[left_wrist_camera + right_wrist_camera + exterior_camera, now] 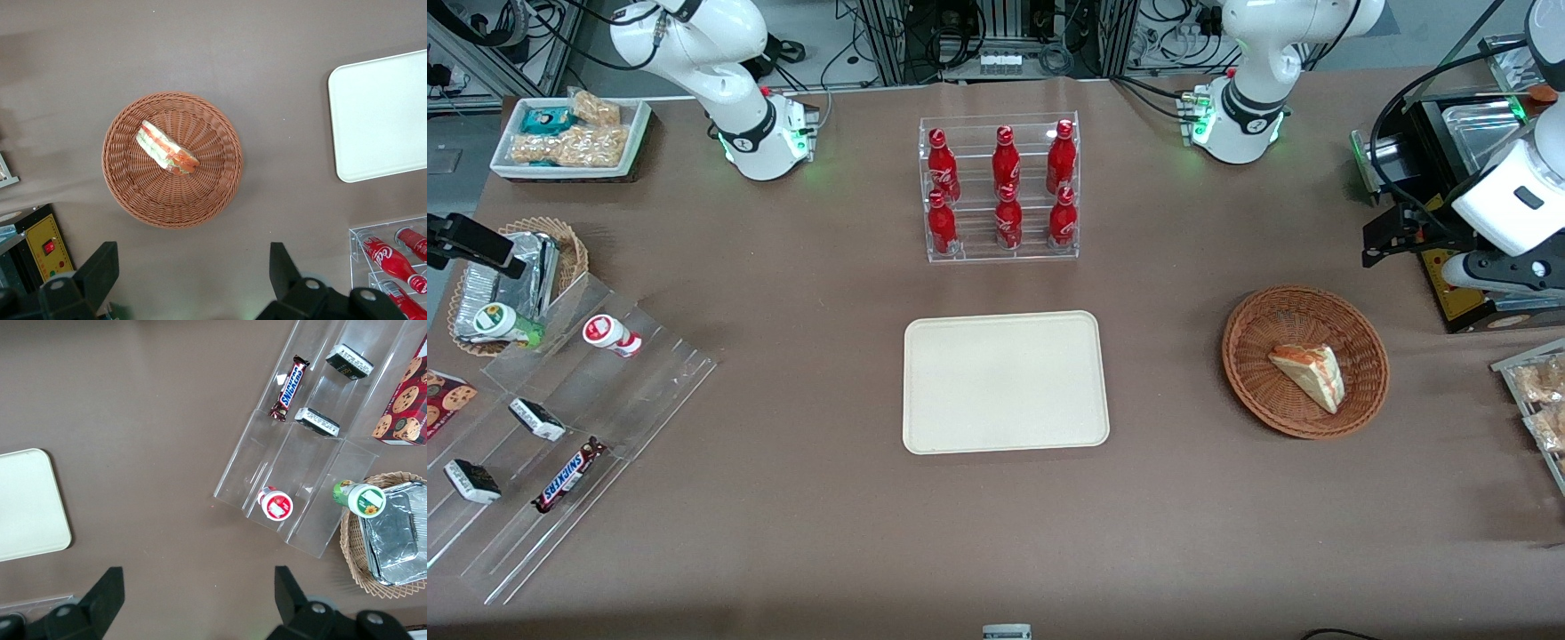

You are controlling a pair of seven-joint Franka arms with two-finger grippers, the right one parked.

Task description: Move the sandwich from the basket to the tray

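The sandwich [1309, 373] lies flat in the reddish-brown wicker basket [1305, 360], a little off the basket's middle, and nothing is touching it. The basket sits on the brown worktop [783, 498] toward the working arm's end, with the cream tray [1005, 382] beside it toward the middle of the worktop and well apart from it; the tray carries nothing.

The left arm's end effector [193, 280] hangs above the worktop with its two fingers [100, 270] spread wide and released, gripping nothing. In the left wrist view it is not yet over the basket: the basket's rim lies just clear of the fingertips, and the sandwich [167, 148] sits further on, near the basket's [172, 160] centre. In the front view the arm's wrist stands farther from the camera than the basket and nearer the worktop's edge.

What the pick turns on is the wedge's long axis. In the wrist view it runs on a diagonal to the line between the two fingers, with the red-orange and green cut edge showing along one long side. My judgement is that the end effector needs to travel out over the basket and turn at the wrist until the fingers straddle the wedge across its short width, then descend. The spread looks ample for that
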